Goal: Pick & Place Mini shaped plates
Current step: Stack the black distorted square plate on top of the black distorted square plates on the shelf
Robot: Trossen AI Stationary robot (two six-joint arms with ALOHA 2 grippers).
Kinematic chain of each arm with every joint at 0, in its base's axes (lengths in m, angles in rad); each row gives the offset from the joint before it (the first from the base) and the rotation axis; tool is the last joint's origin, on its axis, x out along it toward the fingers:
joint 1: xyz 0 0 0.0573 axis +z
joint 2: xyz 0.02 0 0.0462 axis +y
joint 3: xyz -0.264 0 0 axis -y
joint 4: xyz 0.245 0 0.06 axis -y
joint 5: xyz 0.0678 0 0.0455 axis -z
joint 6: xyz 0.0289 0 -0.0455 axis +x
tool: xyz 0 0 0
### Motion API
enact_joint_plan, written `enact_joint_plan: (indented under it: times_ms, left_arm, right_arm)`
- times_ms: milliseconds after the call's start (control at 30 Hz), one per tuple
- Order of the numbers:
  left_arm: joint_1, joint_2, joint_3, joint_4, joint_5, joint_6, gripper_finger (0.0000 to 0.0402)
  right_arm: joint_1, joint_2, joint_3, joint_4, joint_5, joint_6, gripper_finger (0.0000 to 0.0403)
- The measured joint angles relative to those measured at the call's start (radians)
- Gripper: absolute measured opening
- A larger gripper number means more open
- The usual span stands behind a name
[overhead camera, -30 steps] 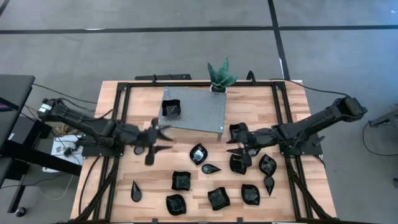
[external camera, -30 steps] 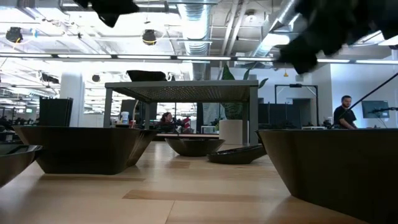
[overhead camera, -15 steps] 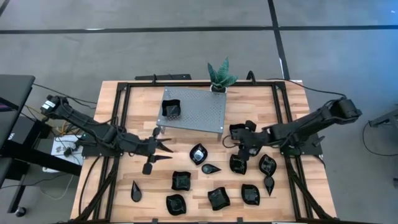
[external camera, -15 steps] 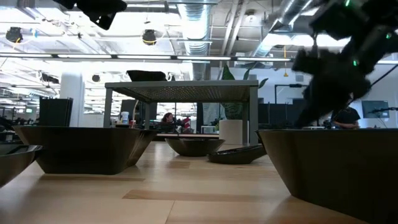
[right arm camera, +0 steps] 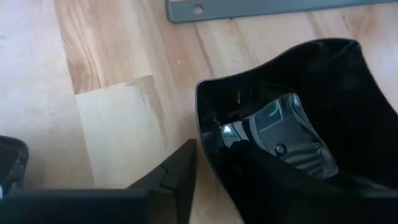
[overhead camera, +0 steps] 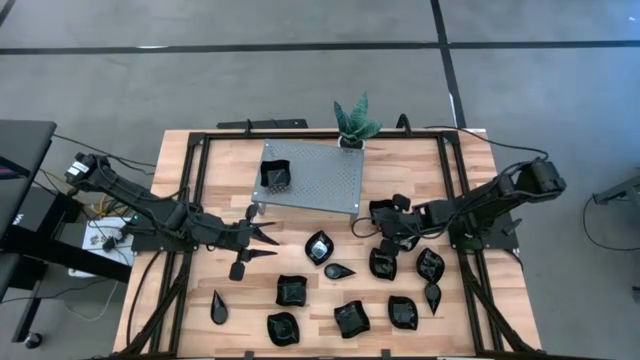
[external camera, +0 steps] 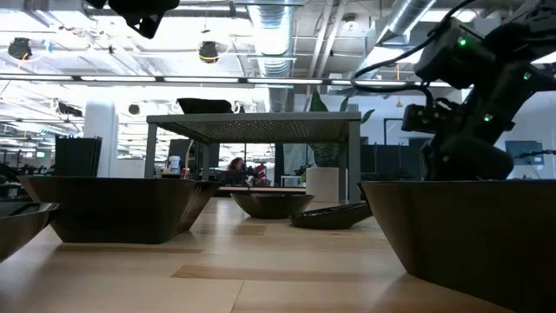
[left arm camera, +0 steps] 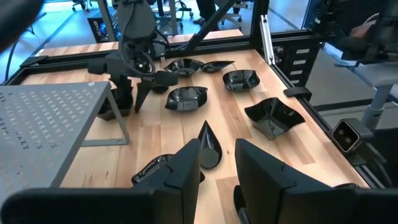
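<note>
overhead arrangement of a wooden table (overhead camera: 220,170) with two dark arms and scattered mini shaped plates. the left gripper (overhead camera: 268,243) is held above bare wood just in front of the perforated metal stand (overhead camera: 320,175), its two fingers (left arm camera: 186,171) spread with a clear gap between them and nothing held; in the left wrist view a teardrop plate (left arm camera: 208,146) lies on the table beyond the fingertips, untouched. the right gripper (overhead camera: 388,252) is lowered onto a square plate (overhead camera: 385,263) right of the table's middle; in the right wrist view one finger (right arm camera: 171,177) stands outside the glossy wall of this plate (right arm camera: 292,118) and the other appears to sit inside the bowl, so the fingers straddle the rim, but whether they pinch it cannot be told. the plate rests on the wood. one square plate (overhead camera: 274,175) sits on top of the stand at its left end. the other plates lie on the front half of the table: a roundish plate (overhead camera: 320,246) and a leaf plate (overhead camera: 338,271) near the middle, a further plate (overhead camera: 430,264) just beside the right gripper, a narrow leaf plate (overhead camera: 219,306) at the front left, and a row of square plates (overhead camera: 291,290) toward the front edge. a potted plant (overhead camera: 354,122) stands at the far edge behind the stand.
</note>
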Motion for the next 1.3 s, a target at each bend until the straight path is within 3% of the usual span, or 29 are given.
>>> enact_joint_plan:
  times_ms: [200,567,767,933,1133,1300]
  left_arm:
    - [0.0,0.0,0.0,0.001,0.0,0.0,0.0104]
    - [-0.005,0.09,0.0,0.052,0.001,-0.021,0.0104]
    - [-0.003,0.254,0.0,0.267,0.001,0.078,0.0111]
    - [0.007,0.384,0.001,0.499,0.01,0.202,0.0147]
    - [0.052,0.502,0.001,0.668,0.201,0.222,0.0186]
    - [0.073,0.591,0.001,0.711,0.252,0.222,0.0191]
  right_arm:
    - [-0.001,-0.037,0.019,-0.026,-0.063,-0.001,0.0009]
    - [0.129,-0.041,0.275,-0.051,-0.26,0.001,0.0006]
    - [0.257,0.01,0.41,-0.023,-0.281,-0.182,0.0004]
    - [0.316,0.086,0.495,0.0,-0.319,-0.336,0.0004]
    - [0.31,0.185,0.574,-0.003,-0.336,-0.391,0.0004]
    - [0.274,0.261,0.647,-0.006,-0.4,-0.392,0.0003]
